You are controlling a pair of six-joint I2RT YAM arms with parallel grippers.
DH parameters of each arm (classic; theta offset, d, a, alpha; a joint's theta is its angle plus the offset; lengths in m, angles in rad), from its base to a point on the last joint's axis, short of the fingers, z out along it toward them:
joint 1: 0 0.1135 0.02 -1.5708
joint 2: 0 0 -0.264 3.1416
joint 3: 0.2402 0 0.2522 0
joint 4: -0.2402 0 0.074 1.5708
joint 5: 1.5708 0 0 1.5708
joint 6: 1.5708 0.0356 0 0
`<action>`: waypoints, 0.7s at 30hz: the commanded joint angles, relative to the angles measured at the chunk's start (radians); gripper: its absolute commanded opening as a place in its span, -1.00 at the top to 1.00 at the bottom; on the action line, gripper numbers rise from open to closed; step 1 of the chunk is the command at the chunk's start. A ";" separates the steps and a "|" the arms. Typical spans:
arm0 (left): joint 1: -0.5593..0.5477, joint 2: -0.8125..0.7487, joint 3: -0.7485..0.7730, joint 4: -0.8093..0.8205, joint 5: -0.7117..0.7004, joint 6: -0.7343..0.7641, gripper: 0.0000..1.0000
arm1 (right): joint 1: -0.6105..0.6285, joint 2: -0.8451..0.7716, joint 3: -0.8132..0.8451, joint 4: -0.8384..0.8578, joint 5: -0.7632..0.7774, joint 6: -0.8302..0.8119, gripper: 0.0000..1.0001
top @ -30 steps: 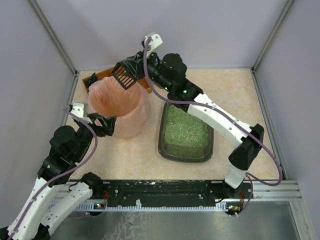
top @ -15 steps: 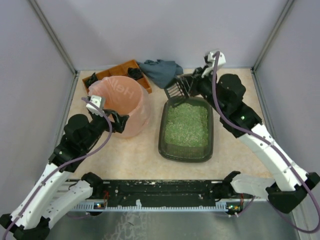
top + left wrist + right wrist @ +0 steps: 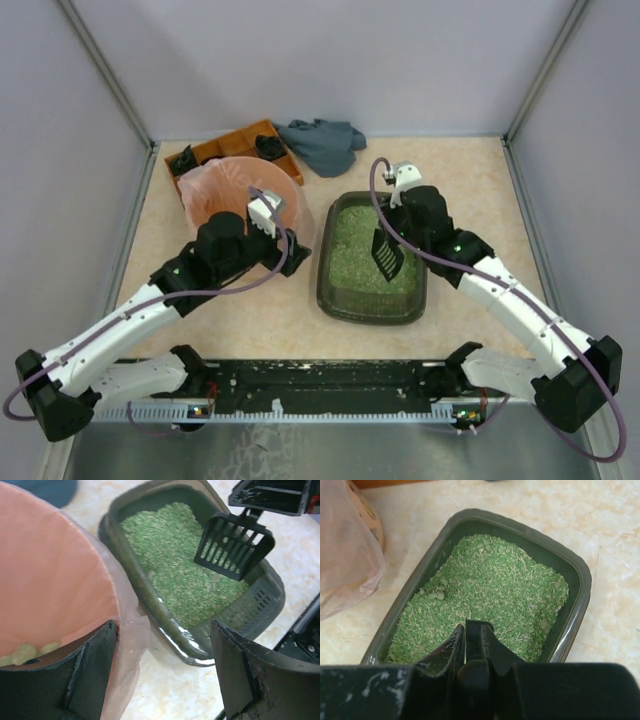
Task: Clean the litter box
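Litter box (image 3: 372,315) sits on the desk (image 3: 465,175) beside the pink-bagged bin (image 3: 210,190): likely stiff plastic, heavy with loose granules that spill if tipped, best gripped by its rim. Right pincer (image 3: 472,652) clamps a black scoop (image 3: 234,545) over the granules; left pincer (image 3: 165,680) gapes at the bin's edge. Orange tray (image 3: 225,145) and grey cloth (image 3: 322,142) lie behind.

Back left, an orange compartmented tray (image 3: 228,147) with dark bits in it, tucked just behind the pink-bagged bin (image 3: 222,188). Right of the tray, a grey-blue cloth (image 3: 322,143) lies crumpled on the beige surface (image 3: 470,180).
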 commanded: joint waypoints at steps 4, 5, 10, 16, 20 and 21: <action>-0.080 0.117 0.021 0.076 0.048 -0.079 -0.51 | -0.033 -0.027 -0.077 0.156 -0.111 -0.045 1.00; -0.091 0.128 0.023 0.076 0.045 -0.078 -0.50 | -0.043 -0.033 -0.094 0.179 -0.130 -0.046 1.00; -0.113 0.120 0.064 0.031 -0.047 -0.052 -0.49 | -0.100 -0.056 -0.138 0.241 -0.212 -0.027 1.00; -0.109 0.066 0.148 -0.090 -0.269 -0.017 -0.49 | -0.106 -0.071 -0.125 0.243 -0.222 -0.022 1.00; -0.097 0.059 0.183 -0.141 -0.337 -0.002 -0.49 | -0.106 -0.070 -0.117 0.246 -0.234 -0.017 1.00; -0.093 0.059 0.187 -0.151 -0.344 -0.001 -0.49 | -0.106 -0.069 -0.114 0.246 -0.239 -0.016 1.00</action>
